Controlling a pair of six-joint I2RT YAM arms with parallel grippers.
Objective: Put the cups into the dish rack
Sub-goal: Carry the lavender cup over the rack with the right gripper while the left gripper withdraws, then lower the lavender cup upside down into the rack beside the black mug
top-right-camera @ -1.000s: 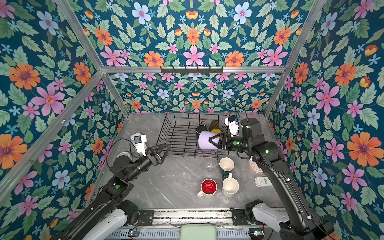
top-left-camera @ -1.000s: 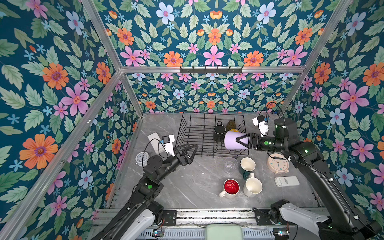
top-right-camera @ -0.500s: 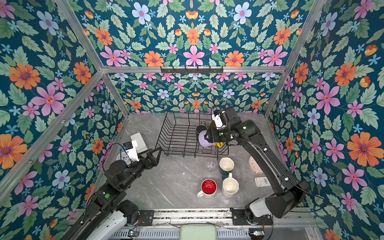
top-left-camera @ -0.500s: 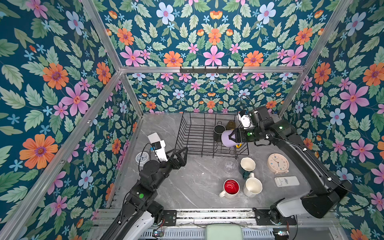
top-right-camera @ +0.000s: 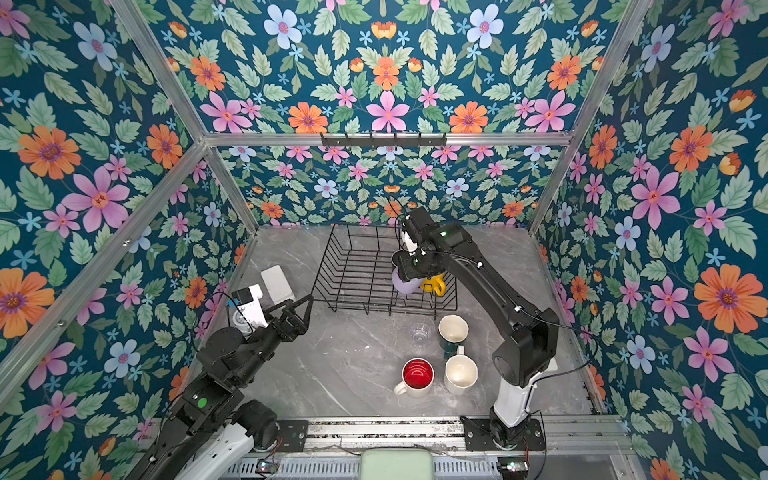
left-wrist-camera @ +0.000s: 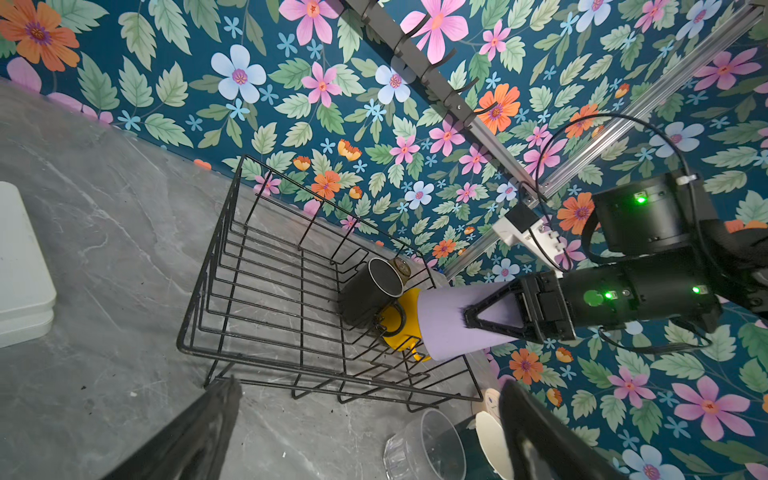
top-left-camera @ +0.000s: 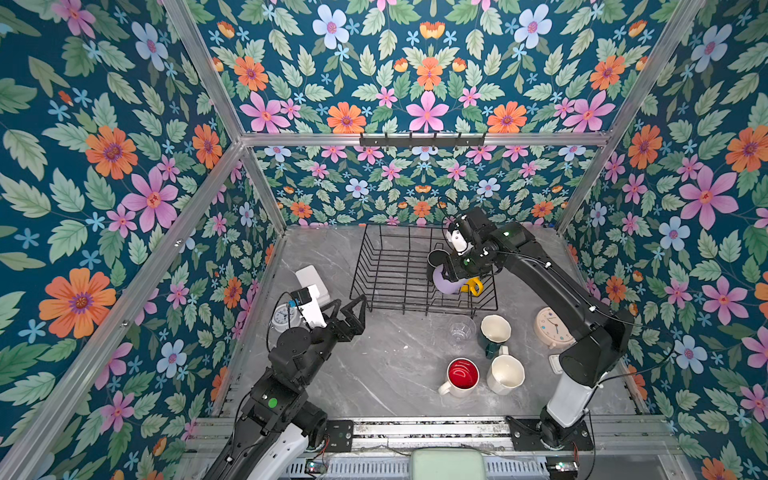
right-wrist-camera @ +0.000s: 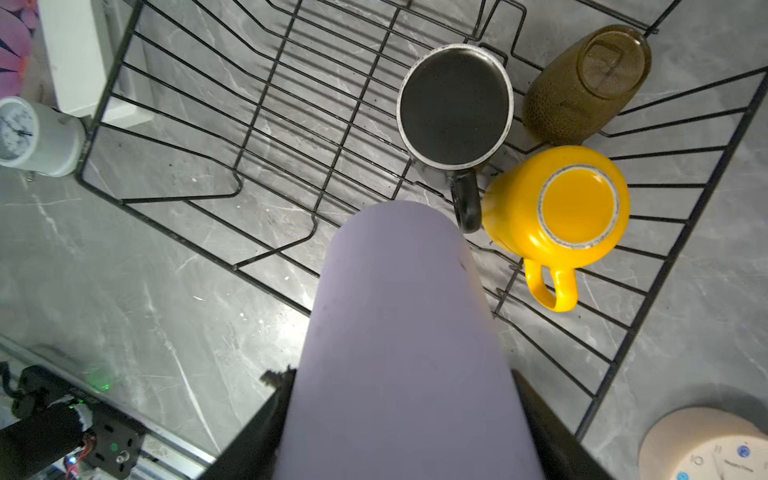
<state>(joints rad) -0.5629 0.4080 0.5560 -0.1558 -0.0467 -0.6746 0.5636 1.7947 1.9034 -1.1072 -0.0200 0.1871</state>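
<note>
- Right pincer [left-wrist-camera: 478, 318] is pinching the lilac tumbler [right-wrist-camera: 399, 324], held tilted over the lower right of the dish rack [top-left-camera: 395, 270] in both top views, far end aimed at the rack floor.
- We can't tell if it touches the wires yet.
- Already in the rack: black mug [right-wrist-camera: 455, 108], yellow mug [right-wrist-camera: 569, 208] and amber tumbler [right-wrist-camera: 590, 79].
- To do the step well, we'd lower it into the free gap beside the black mug's handle, avoid nudging the yellow mug, and let go only once the tumbler rests on the wires.
- Left pincer [top-left-camera: 349, 309] is spread wide and empty, over the table [top-left-camera: 374, 395] at the rack's lower-left corner.
- Versus a second ago, the right arm has swung the tumbler from the rack's right edge in over the rack, and the left arm has pulled back slightly.
</note>
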